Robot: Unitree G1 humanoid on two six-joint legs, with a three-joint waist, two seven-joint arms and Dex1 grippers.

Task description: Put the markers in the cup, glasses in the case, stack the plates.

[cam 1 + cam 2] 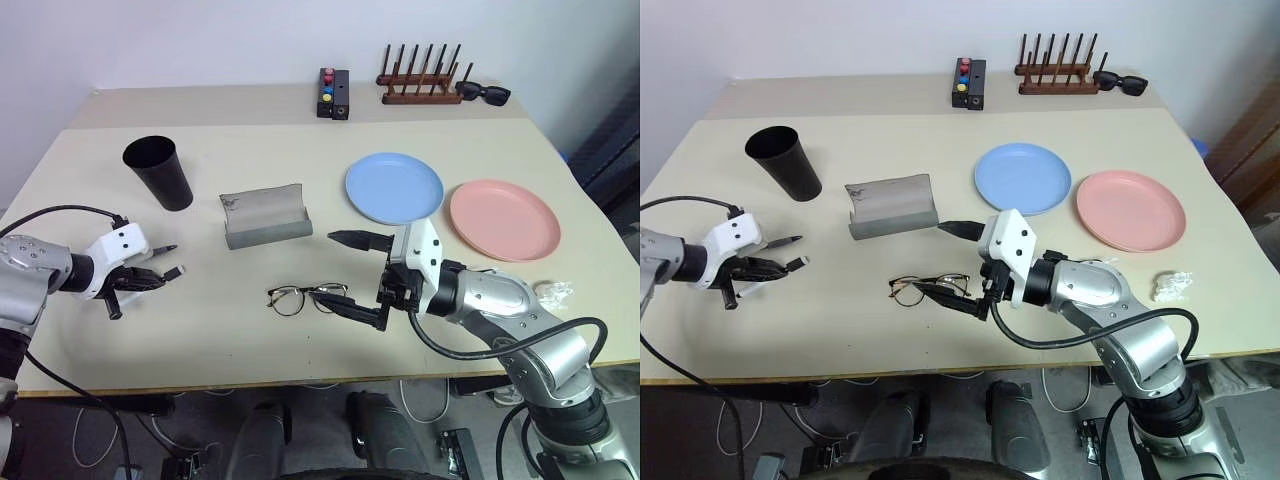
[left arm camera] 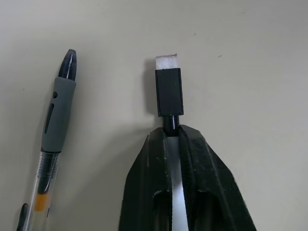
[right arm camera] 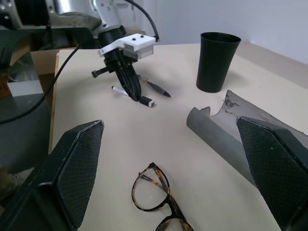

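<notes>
Currently a marker [image 2: 169, 96] lying on the surface [image 1: 200, 330], well short of the cup [image 1: 160, 172], is clenched by the left gripper [image 1: 160, 280] near its end, so it could be levered loose when lifted, while the right gripper [image 3: 168, 159] is spread wide over the glasses [image 1: 305, 297].

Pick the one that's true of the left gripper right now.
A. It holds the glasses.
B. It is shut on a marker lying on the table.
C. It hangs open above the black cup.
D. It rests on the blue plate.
B: the left gripper has its fingers closed around the marker, which lies on the table beside a second pen.
</notes>
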